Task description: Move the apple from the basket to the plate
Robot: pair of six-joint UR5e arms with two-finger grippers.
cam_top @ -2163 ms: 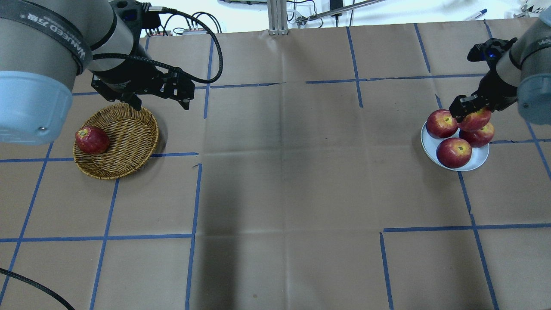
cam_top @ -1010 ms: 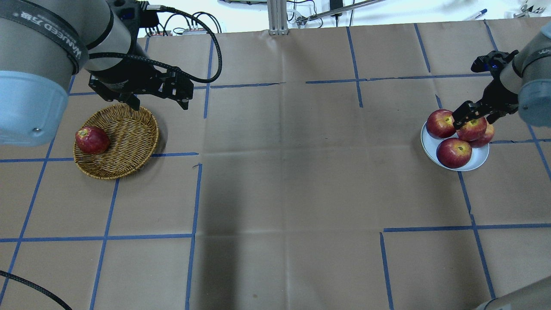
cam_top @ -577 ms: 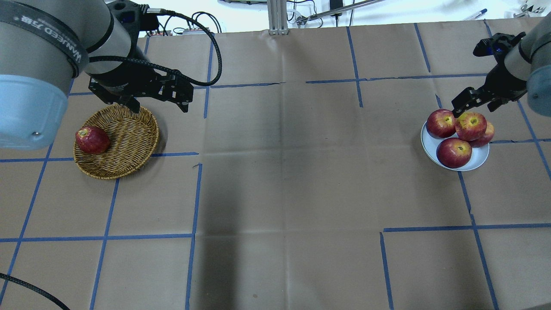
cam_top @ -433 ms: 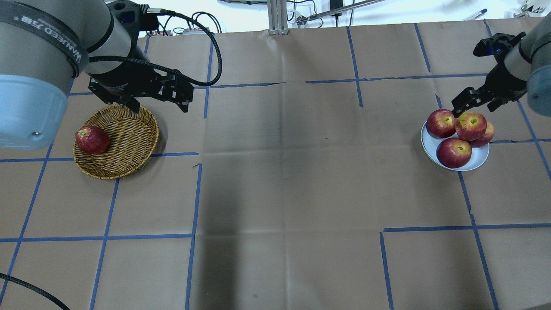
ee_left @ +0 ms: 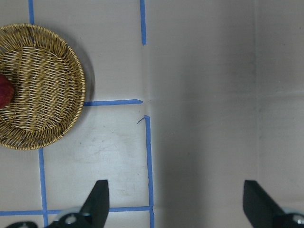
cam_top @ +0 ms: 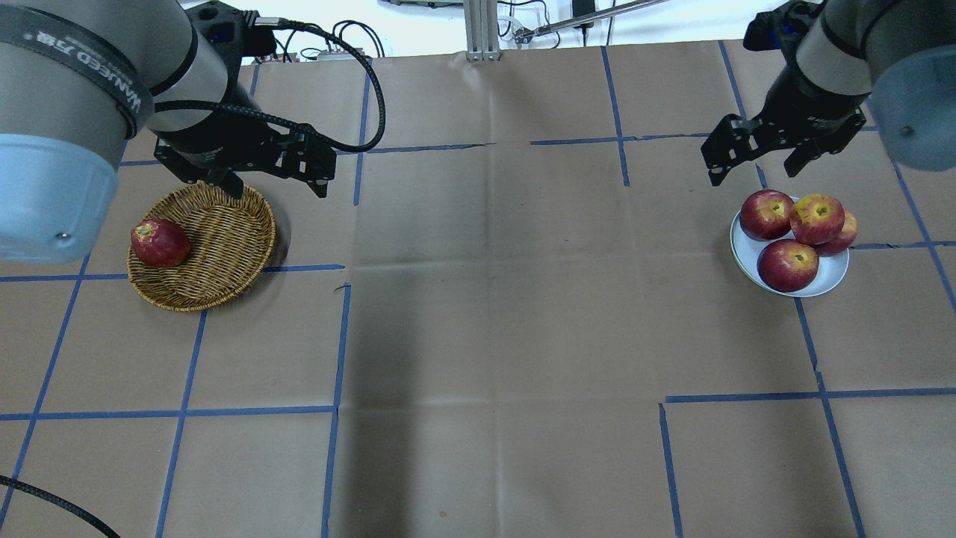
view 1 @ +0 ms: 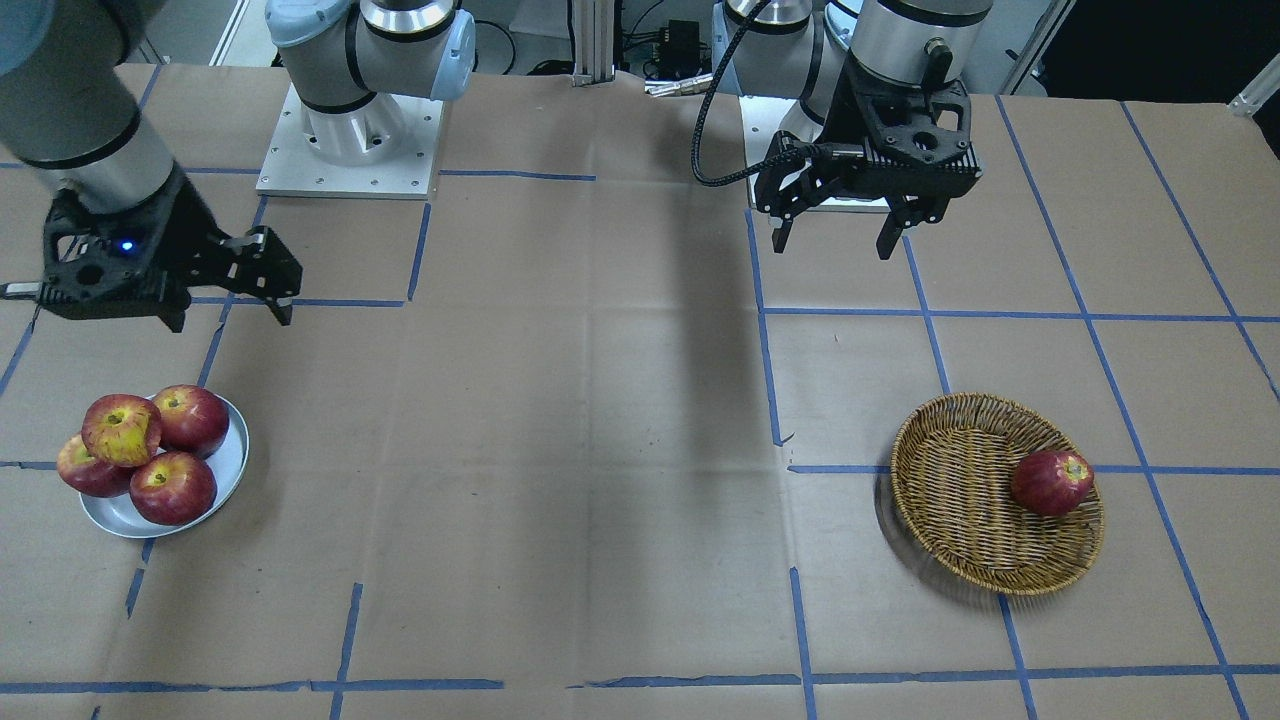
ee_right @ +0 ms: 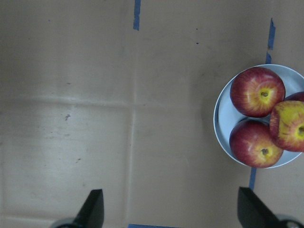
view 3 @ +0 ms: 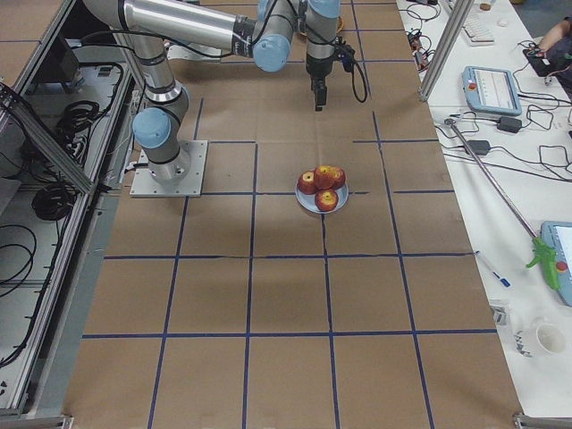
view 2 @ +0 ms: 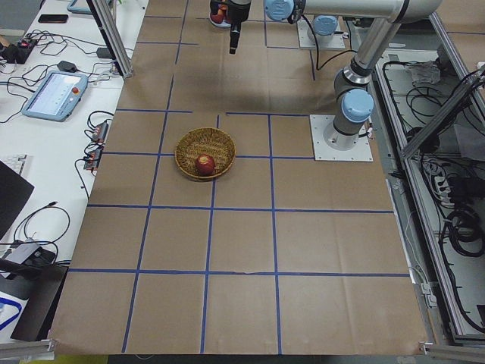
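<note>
Right fingers (ee_right: 93, 209) spread wide, empty, above the bench (cam_top: 485, 299) beside the plate (cam_top: 833, 279); left fingers (ee_left: 99, 199) equally parted by the basket (cam_top: 224, 254). The apple (cam_top: 817, 218) rests on the plate, perched atop three darker apples (cam_top: 787, 265).

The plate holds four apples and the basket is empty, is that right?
Not quite. The basket is not empty: one dark red apple lies in it, as the overhead exterior view shows. The plate does hold four apples.

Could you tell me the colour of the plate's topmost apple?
The apple is yellow-streaked red, clearest in the front-facing view.
</note>
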